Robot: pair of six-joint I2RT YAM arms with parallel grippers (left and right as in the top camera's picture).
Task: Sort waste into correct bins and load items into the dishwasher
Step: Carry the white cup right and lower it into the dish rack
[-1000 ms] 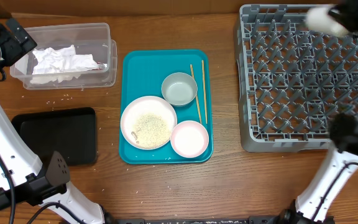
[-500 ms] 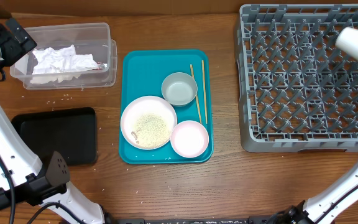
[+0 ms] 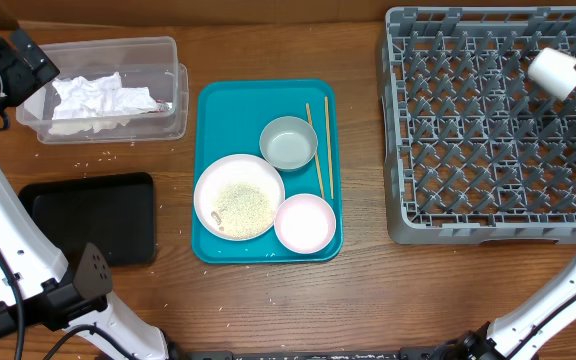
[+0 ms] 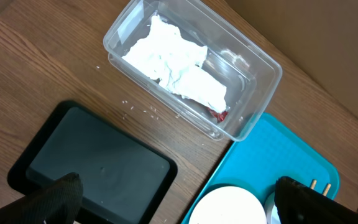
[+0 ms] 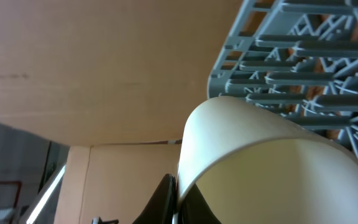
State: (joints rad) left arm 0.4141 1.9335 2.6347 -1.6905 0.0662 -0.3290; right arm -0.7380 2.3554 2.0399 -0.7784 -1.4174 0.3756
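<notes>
Napkins of crumpled white paper [image 3: 93, 98] fill the clear plastic rectangular tub [image 3: 108, 43] at upper left, the left fingers [image 4: 51, 196] spread wide beside it; at upper right, the right fingers [image 5: 165, 198] pinch the rim of the small white cup [image 3: 554, 72] over the grey plastic pegged dish rack [image 3: 488, 130].

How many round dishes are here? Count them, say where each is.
4. On the teal tray: a plate of rice, a bowl, a small pink plate. A cup over the grey rack, held by the right gripper.
</notes>
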